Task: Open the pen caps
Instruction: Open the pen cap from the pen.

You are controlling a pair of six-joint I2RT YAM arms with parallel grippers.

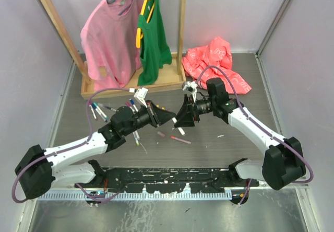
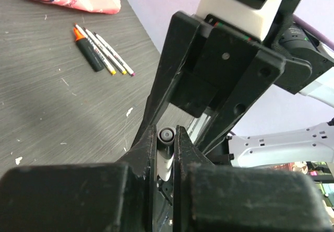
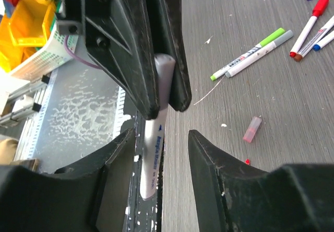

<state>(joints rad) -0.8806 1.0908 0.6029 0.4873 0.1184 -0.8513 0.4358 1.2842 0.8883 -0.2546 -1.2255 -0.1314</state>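
While you reach inward from both sides, tips meeting above the counter [image 1: 219, 130], your left tool [image 2: 166, 138] is clamped tight on a white pen [image 3: 151, 159] — your right tool [image 3: 163, 138] stands parted, one jaw on either side of the barrel. A pink cap [image 3: 251, 129] lies loose near other pens [image 3: 250, 54]. Yellow bins [image 3: 28, 20] — contents unclear.

- left gripper [image 2: 166, 148] and right gripper [image 3: 162, 135] nose to nose mid-table, white pen [image 3: 152, 159] bridging them: no passage between
- loose pens [image 1: 180, 138] underneath
- clothes rack [image 1: 130, 88] and red bag [image 1: 216, 59] block the rear
- near-right tabletop [image 1: 224, 146] open
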